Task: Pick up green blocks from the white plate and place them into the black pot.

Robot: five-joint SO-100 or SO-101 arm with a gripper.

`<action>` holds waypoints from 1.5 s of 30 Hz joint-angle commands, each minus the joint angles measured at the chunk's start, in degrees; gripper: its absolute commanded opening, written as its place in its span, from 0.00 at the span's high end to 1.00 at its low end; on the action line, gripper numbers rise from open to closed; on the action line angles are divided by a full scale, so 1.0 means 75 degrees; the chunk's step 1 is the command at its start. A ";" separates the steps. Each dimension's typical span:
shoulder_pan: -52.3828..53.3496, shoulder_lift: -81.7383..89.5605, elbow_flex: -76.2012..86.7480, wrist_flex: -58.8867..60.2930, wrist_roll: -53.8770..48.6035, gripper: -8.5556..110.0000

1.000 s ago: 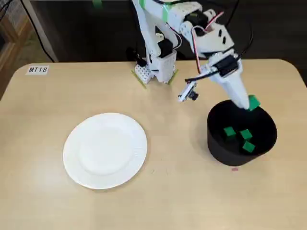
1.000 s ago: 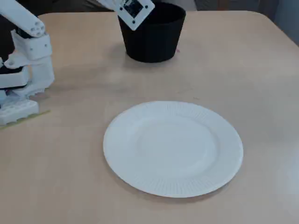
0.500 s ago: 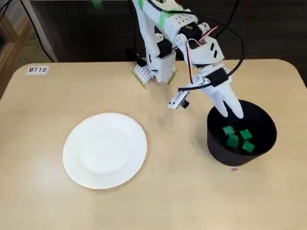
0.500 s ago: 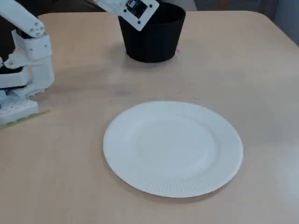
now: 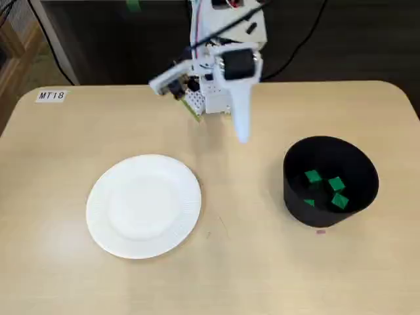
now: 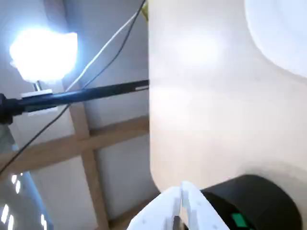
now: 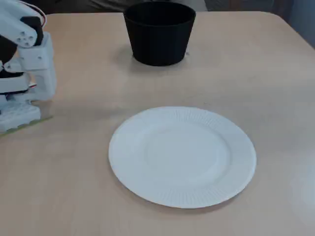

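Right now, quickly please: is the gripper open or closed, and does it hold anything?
Gripper: closed, holding nothing; the green blocks lie in the black pot.

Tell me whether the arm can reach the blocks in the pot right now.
Probably yes: the hand hangs shut and empty above the table, the pot is open-topped, and nothing stands between the hand and the blocks.

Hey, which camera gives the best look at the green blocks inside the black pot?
A fixed view: it looks down into the black pot, so the green blocks lie in plain sight. The wrist view catches only one of them at its bottom edge. In a fixed view from the side, the pot's wall hides them.
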 commanded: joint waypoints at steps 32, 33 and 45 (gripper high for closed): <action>0.0000 0.5566 0.7582 -0.0949 -0.0387 0.95; 0.0000 0.5566 0.7582 -0.0949 -0.0375 0.95; 0.0035 0.5566 0.7582 -0.0949 -0.0352 0.95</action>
